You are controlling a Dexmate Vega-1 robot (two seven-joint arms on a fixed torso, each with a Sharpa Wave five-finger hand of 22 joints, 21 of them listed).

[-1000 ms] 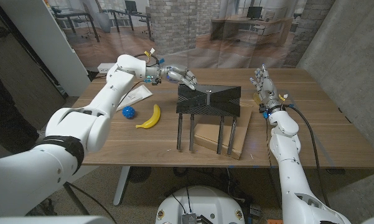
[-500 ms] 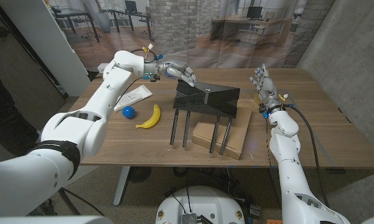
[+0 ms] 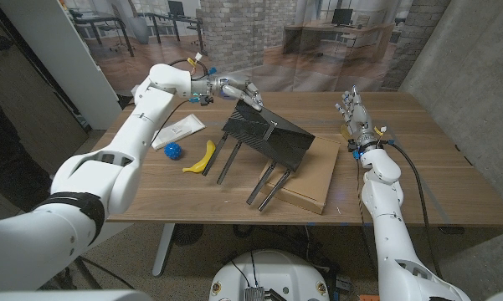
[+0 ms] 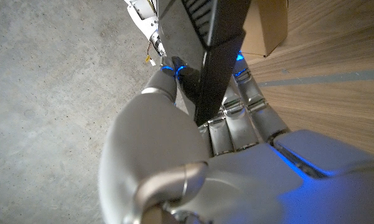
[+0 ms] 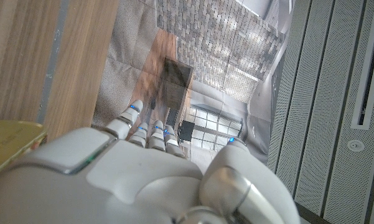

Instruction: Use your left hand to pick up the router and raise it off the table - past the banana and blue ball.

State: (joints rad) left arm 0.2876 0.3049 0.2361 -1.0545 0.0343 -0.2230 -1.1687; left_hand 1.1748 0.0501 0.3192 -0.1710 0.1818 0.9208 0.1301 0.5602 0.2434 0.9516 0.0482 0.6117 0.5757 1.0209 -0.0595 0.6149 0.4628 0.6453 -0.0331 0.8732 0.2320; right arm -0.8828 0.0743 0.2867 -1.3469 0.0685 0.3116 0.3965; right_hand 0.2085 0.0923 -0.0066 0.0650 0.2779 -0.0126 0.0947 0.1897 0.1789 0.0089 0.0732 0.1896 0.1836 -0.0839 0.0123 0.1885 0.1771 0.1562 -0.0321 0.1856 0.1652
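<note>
Carrying everything here is the wooden worktop, and the largest thing over it is the black router, which hangs tilted in the air with its antennas slanting down and away from the flat cardboard box. By my reading the pick-up is done and the raise is well along: the router's body is clear of the worktop, though whether the antenna tips are free of the box cannot be told. What seems left is a little more height, and keeping the load steady.

Next in size is the left arm, reaching in from the side with the left hand at the router's upper edge. Its fingers are wrapped around that edge, thumb on one face and the rest on the other, as the left wrist view shows.

Well apart from those fingers, the right hand stands upright beyond the box, fingers straight and slightly apart, holding nothing.

Smaller things lie below and to the arm side of the gripping fingers: a white tube, the banana just beside the nearest antenna, and the blue ball.
</note>
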